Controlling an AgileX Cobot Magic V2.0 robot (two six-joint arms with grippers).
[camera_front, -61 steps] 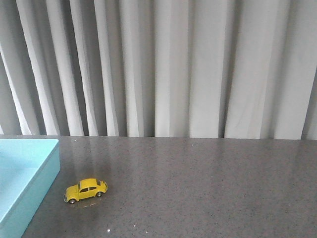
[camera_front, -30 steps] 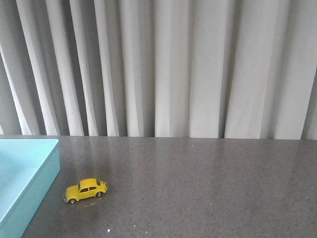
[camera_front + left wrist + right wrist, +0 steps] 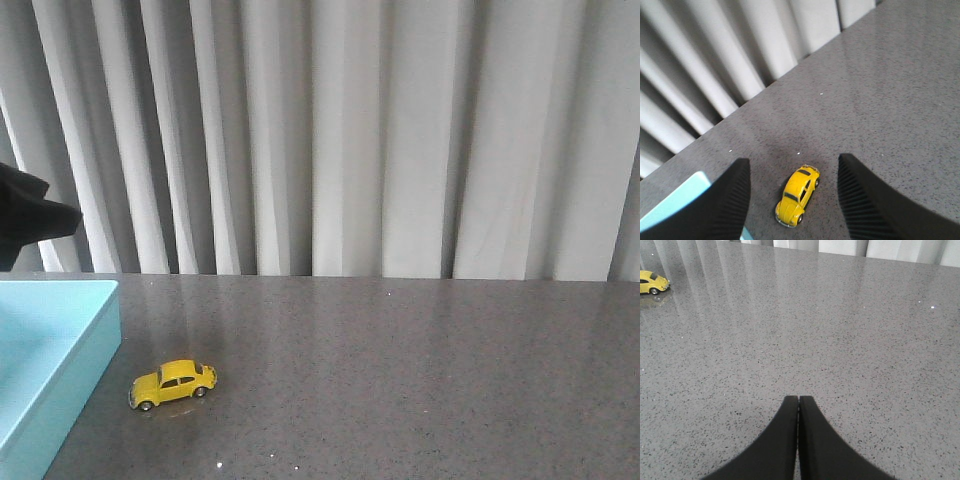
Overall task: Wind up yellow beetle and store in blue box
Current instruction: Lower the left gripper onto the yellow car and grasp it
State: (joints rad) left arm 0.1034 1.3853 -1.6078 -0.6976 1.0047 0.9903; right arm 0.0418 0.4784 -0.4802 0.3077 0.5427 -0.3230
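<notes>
On the grey counter, just beside the blue box, your yellow beetle sits free, framed between the wide-spread fingers of your empty left tool, apparently lined up for a grasp, while your right tool rests closed, holding nothing.

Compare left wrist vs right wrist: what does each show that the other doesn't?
Left wrist only: the left gripper, open, its fingers either side of the beetle though it is not gripped; a corner of the blue box.
Right wrist only: the right gripper, shut on nothing, low over bare table; the beetle sits far off at the frame edge.
Both: beetle on the grey table, curtain behind.
</notes>
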